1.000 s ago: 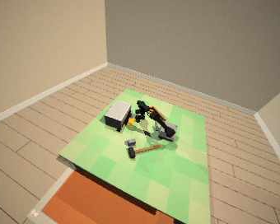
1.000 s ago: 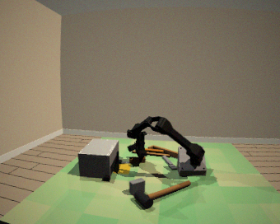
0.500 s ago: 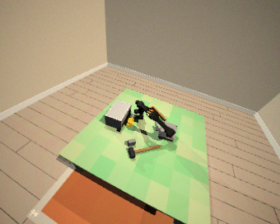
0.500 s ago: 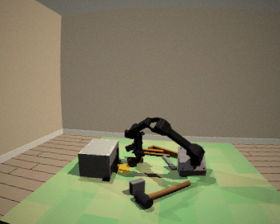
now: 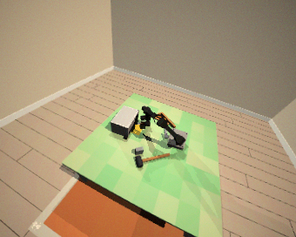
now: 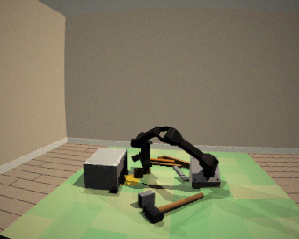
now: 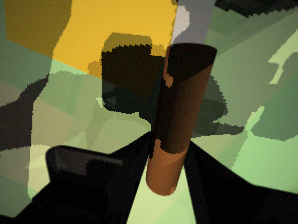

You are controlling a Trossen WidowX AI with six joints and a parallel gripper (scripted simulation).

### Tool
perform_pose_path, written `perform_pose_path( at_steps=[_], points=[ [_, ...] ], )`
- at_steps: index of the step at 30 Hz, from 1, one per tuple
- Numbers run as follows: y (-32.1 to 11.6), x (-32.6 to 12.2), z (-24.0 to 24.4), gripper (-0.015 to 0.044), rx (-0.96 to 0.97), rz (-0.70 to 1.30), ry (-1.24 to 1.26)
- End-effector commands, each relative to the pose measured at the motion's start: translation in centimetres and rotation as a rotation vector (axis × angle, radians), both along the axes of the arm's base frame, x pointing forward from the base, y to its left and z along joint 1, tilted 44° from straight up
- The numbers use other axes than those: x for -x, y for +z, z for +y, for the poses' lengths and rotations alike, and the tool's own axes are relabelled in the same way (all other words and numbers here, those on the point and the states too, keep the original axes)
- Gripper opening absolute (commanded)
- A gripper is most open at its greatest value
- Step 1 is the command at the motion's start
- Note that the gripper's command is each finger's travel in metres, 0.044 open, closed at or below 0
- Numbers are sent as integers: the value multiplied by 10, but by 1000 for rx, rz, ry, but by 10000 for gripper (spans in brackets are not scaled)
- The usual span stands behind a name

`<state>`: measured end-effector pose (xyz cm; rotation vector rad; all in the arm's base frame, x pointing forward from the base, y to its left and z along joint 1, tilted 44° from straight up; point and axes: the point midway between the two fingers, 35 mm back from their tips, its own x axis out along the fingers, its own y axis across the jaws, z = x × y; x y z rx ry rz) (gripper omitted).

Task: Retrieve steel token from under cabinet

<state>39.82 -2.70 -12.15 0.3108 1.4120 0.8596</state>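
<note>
Beside 1 cabinet [image 5: 125, 118] [image 6: 105, 169], claw [image 5: 144, 125] [image 6: 141, 172] [image 7: 167, 138] pinching a brown cylindrical handle [image 7: 176, 172].

Beige and grey walls [image 5: 208, 52] [image 6: 188, 79], pale baseboards [image 5: 191, 92] [image 6: 100, 142], wooden plank floor [image 5: 30, 144] [image 6: 17, 177], green patchwork tabletop [image 5: 186, 183] [image 6: 237, 215]

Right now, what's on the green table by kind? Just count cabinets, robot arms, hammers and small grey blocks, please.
Cabinet: 1
Robot arm: 1
Hammer: 1
Small grey block: 1
Total: 4
</note>
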Motion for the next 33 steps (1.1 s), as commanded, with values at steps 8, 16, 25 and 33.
perform_pose_path(
  at_steps=[8,16,25,33],
  points=[
    [6,-1,7,0,1,-3,0],
    [12,2,14,0,0,-3,0],
    [20,6,22,0,0,-2,0],
    [26,9,29,0,-1,-2,0]
  ],
)
